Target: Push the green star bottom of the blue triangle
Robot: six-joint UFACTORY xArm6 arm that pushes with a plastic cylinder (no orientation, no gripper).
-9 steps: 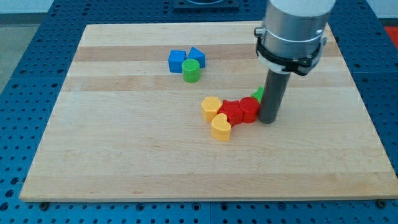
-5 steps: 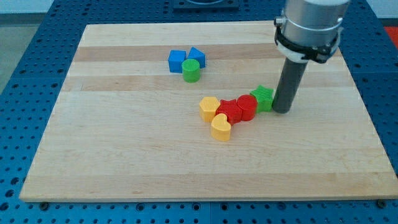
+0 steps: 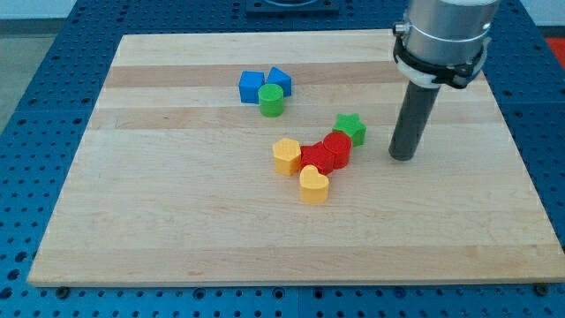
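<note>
Our tip stood on the wooden surface just to the view's right of the green star, a narrow gap showing between them. Our end effector was a bare rod with no jaws, holding nothing. The star sat at the upper right end of a cluster, touching a red block, with a second red block, an orange block and a yellow heart trailing to the view's lower left. The blue triangle lay well up and to the view's left, beside a blue cube and a green cylinder. We judged the coming push must run leftward and slightly up, carrying the star below the triangle, where the cylinder already sat. Around the surface lay a blue perforated bench.
</note>
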